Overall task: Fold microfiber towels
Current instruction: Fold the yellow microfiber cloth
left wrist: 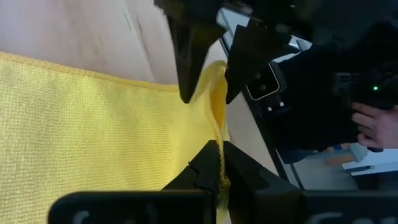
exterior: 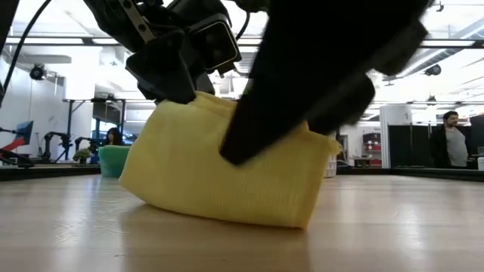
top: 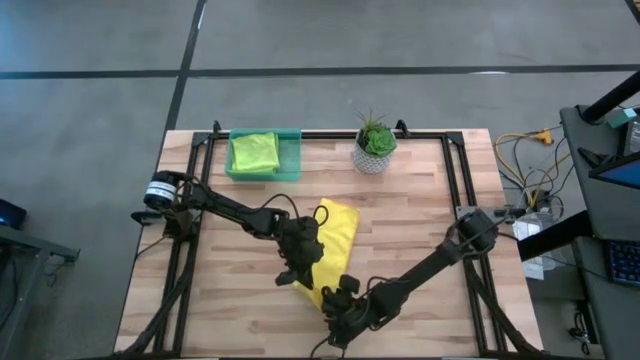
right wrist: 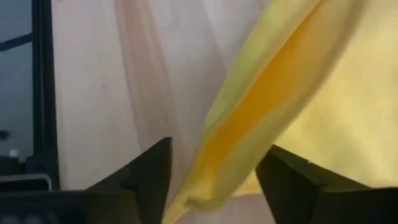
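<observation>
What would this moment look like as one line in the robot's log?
stage: folding | left gripper: shut on yellow microfiber towel edge | right gripper: open around towel | green cloth: in tray

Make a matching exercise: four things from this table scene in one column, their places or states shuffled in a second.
1. yellow microfiber towel
2. lime green cloth
3. small potted plant
4. left gripper

A. in the see-through green plastic tray
B. shut on a towel edge
C. lifted at mid-table, between both arms
D. standing at the table's far edge

Pairs: 1-C, 2-A, 3-D, 4-B
</observation>
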Controlling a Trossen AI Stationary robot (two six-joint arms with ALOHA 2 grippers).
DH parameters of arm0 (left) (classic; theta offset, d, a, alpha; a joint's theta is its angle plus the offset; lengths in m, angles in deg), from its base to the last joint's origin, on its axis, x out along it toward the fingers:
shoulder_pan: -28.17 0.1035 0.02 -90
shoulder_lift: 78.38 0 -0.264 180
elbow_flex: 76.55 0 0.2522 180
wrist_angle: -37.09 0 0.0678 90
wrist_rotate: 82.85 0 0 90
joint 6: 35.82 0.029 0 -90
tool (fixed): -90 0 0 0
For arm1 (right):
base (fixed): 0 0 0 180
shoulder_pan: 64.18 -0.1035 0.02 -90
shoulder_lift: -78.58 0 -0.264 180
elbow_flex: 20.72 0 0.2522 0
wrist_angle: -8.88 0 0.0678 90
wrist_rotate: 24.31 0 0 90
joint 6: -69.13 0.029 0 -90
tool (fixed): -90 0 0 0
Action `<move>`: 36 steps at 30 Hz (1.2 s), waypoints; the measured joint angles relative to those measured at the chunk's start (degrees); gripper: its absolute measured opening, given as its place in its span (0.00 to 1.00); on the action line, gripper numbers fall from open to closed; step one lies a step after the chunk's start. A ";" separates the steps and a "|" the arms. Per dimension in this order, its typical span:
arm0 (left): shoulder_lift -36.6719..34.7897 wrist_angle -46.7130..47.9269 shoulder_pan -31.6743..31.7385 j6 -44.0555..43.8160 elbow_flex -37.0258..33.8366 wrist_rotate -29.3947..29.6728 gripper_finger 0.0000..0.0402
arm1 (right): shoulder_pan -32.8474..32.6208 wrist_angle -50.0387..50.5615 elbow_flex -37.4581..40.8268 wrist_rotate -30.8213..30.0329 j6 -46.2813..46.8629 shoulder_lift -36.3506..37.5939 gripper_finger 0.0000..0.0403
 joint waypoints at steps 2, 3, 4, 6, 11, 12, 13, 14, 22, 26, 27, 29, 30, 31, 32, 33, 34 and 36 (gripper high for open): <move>-0.01 0.00 0.00 -0.10 0.00 -0.02 0.00 | -0.02 1.10 -0.78 -1.85 -0.32 0.07 0.46; -0.01 0.01 0.00 -0.14 0.00 -0.02 0.00 | 0.00 1.31 -0.82 -2.26 -0.44 0.13 0.42; -0.01 0.01 0.00 -0.22 0.00 -0.02 0.00 | 0.00 1.71 -0.82 -2.29 -0.47 0.15 0.39; -0.01 -0.01 0.00 -0.25 0.00 -0.02 0.00 | 0.00 2.38 -0.78 -1.81 -0.46 0.15 0.31; -0.01 0.01 0.00 -0.23 0.00 -0.04 0.00 | 0.03 2.29 -0.78 0.80 -0.78 0.24 0.08; -0.01 -0.01 0.00 -0.23 0.00 -0.04 0.00 | 0.00 2.32 -0.84 0.81 -1.16 0.27 0.05; -0.01 -0.01 0.00 -0.23 0.00 -0.04 0.00 | 0.00 2.33 -0.90 0.91 -1.46 0.35 0.04; -0.01 -0.01 0.00 -0.23 0.00 -0.05 0.00 | 0.00 2.29 -1.04 1.29 -1.70 0.41 0.04; -0.30 0.08 0.00 1.20 0.28 -2.04 0.02 | 0.76 2.76 -1.13 4.80 -2.65 1.07 0.02; -3.30 0.50 0.07 4.23 0.25 -2.60 0.15 | 1.17 4.50 -1.11 6.41 -4.48 2.43 0.02; -4.11 0.68 0.14 4.52 0.11 -2.60 0.19 | 1.27 4.93 -1.11 6.81 -5.04 2.66 0.02; -5.77 0.62 0.47 4.63 0.01 -2.54 0.28 | 1.34 5.82 -1.09 7.83 -5.95 3.30 0.02; -6.60 1.10 0.81 4.44 -0.27 -2.51 0.32 | 1.38 5.86 -1.09 8.37 -6.45 3.48 0.02; -7.33 1.13 1.26 4.34 -0.28 -2.46 0.36 | 1.38 5.91 -1.09 8.84 -6.92 3.77 0.02; -8.26 1.56 1.74 4.36 -0.28 -1.87 0.39 | 1.38 6.36 -1.09 9.13 -7.42 4.12 0.02; -8.96 2.96 2.12 4.33 -0.31 0.11 0.42 | 1.38 6.89 -1.06 9.53 -7.88 4.34 0.02; -9.61 4.48 2.33 4.14 -0.31 3.66 0.43 | 1.38 6.97 -1.08 9.86 -8.20 4.59 0.02; -10.26 9.35 2.36 3.39 -0.42 14.13 0.44 | 1.38 8.38 -1.07 10.00 -9.10 5.41 0.02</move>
